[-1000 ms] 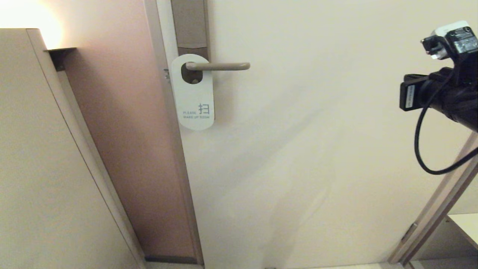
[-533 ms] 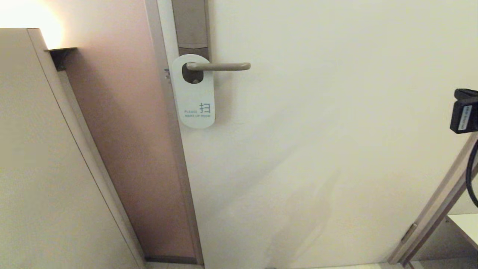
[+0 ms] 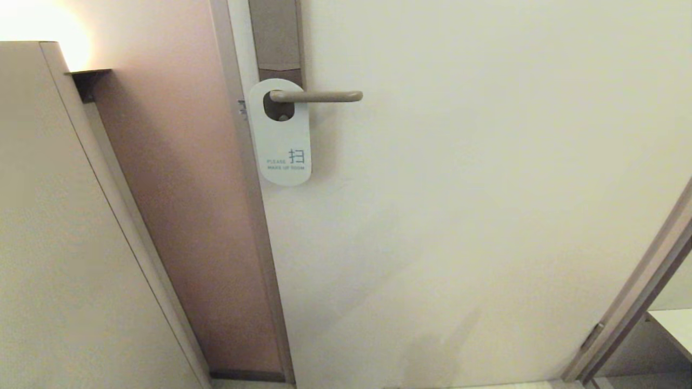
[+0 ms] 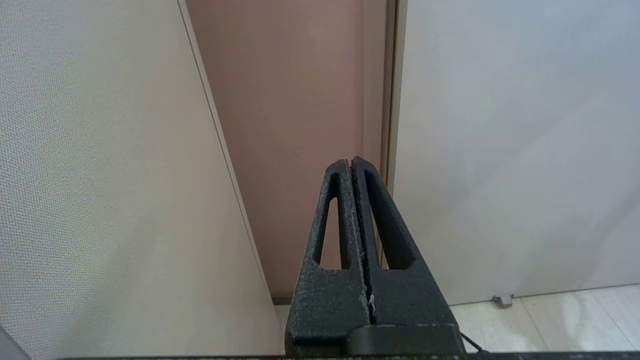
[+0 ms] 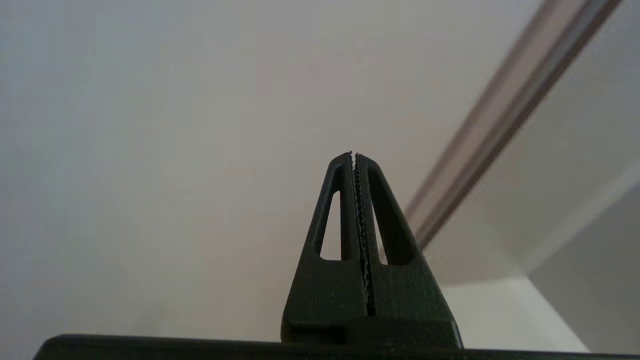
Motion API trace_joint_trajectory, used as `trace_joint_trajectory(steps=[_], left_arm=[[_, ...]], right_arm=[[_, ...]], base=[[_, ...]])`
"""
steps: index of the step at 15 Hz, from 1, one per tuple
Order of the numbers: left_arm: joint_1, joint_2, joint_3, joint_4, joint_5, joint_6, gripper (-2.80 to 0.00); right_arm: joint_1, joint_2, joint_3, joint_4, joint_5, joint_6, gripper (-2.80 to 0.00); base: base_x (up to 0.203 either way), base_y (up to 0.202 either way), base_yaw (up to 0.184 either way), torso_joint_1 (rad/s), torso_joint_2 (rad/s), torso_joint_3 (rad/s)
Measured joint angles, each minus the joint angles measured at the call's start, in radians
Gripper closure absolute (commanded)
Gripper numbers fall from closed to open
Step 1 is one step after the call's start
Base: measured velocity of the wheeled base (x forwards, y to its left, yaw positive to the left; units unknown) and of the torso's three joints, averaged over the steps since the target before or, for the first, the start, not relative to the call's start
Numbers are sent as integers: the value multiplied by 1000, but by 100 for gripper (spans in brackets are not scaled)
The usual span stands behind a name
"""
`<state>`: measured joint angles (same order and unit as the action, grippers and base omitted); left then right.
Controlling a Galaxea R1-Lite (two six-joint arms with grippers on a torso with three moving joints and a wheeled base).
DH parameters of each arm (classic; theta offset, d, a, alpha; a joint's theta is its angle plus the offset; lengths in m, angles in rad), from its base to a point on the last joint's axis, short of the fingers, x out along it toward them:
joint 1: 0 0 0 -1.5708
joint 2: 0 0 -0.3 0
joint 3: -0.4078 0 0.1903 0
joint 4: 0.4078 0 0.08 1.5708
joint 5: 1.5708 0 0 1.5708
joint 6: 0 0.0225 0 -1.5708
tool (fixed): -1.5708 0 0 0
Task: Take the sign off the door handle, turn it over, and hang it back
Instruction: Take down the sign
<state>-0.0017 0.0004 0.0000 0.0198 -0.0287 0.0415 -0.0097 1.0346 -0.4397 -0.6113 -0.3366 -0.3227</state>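
Neither arm is showing in the head view right now; both grippers are only visible from their own wrist cameras. The sign [image 3: 281, 135] is showing its white face only, the other face is hidden against the door [image 3: 486, 189]. Small print is reading "PLEASE MAKE UP ROOM" with a character beside it, barely legible. The plate [image 3: 274, 38] behind the lever is running out of frame at the top, and its lower part is sitting hidden behind the sign.

The sign is hanging upright by its hole on the door handle [image 3: 316, 96], at the lever's root, hugging the door's hinge-free edge next to the frame [image 3: 254, 243]. The lever's free end is sticking out bare, with a plain door face past it.

Left gripper [image 4: 352, 161] is sitting clenched, holding nothing, pointing at the strip of pinkish wall [image 4: 290, 125] between a pale cabinet side [image 4: 100, 175] and the door. Floor [image 4: 540, 320] and a small door stop [image 4: 502, 300] are lying below its tips.

Right gripper [image 5: 353, 155] is also clenched and empty, aiming at a bare door face, with the slanted frame edge [image 5: 505, 115] just off to one side. The sign and handle are outside both wrist views.
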Motion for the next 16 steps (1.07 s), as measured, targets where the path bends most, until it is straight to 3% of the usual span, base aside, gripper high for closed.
trace_joint_trajectory(steps=[7,12,16], left_arm=[[0,0,0,0,0,1,0],[0,0,0,0,0,0,0],[0,0,0,0,0,0,0]], right_arm=[[-21,-250,409,-115,16,56,0],[-45,-404,439,83,151,144,0],[-85,-530,440,266,269,167,0]], base=[[0,0,0,0,0,0],[0,0,0,0,0,0],[0,0,0,0,0,0]])
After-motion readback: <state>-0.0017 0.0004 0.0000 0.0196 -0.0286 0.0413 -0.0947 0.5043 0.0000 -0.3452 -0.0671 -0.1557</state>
